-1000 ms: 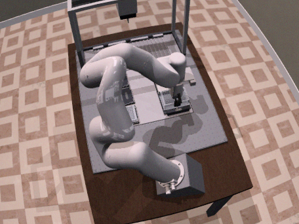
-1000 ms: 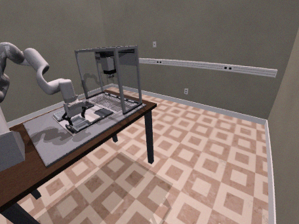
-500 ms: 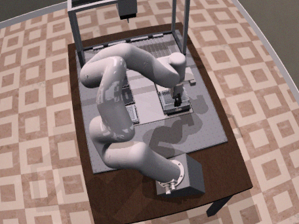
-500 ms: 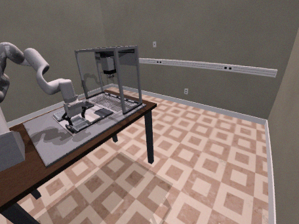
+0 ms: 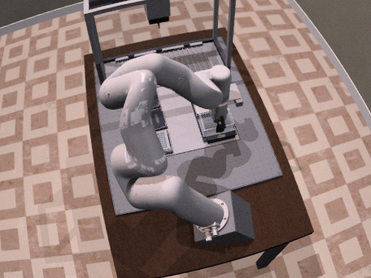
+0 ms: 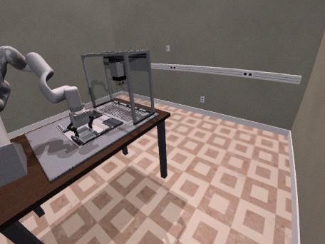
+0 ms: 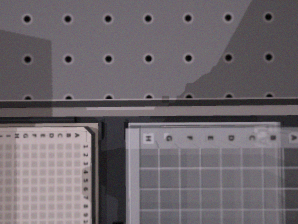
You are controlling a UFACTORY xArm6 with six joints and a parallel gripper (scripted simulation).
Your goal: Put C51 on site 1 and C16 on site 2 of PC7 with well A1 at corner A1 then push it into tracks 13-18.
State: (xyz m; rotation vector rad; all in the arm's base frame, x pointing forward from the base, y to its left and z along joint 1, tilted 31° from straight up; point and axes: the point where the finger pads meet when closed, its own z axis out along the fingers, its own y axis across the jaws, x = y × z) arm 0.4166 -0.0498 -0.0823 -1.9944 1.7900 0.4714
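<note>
The carrier PC7 [image 5: 220, 138] [image 7: 111, 145] lies on the apron in front of the rails. The clear deep-well block C51 [image 5: 209, 132] [image 6: 86, 134] [image 7: 190, 175] is at its handle end. The pale 384-well plate C16 [image 7: 45, 175] sits beside it, with a dark strip of carrier between them. The row letters of both run toward A on the right in the wrist view. My gripper [image 6: 83, 130] is open, low at C51; the fingertips are outside the wrist view, and contact cannot be told. C15 [image 5: 163, 141] is in nest S1. Nest S2 [image 5: 159, 118] holds no block.
The rails [image 5: 191, 58] [image 6: 117, 110] run back under the instrument frame [image 5: 93, 41] [image 6: 129, 86], whose posts stand at the corners. A dark head [image 5: 158, 9] [image 6: 118, 71] hangs above them. The small block [image 5: 239, 102] right of the carrier is part of my gripper's hand. The arm hides part of the apron.
</note>
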